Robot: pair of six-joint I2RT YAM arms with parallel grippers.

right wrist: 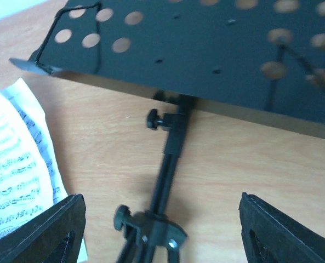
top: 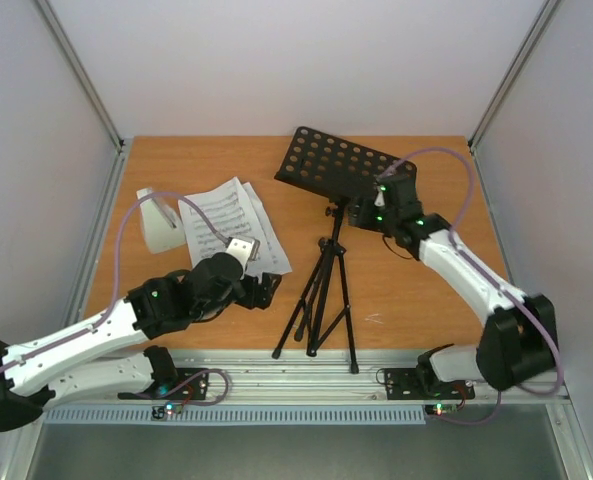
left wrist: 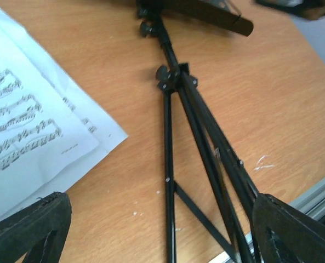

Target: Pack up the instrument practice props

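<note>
Orange wooden tabletop holds a black tripod music stand with perforated desk, lying at centre beside white printed sheet-music pages; left fingers and right fingers spread wide, empty.

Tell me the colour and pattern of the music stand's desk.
Black, with rows of round holes; the desk shows best in the right wrist view.

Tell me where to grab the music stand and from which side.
Grip the thin pole of the music stand between the desk and the leg hub, coming from above. The stand lies on the table, the pole is narrow and bare there, and the desk is too broad.
</note>
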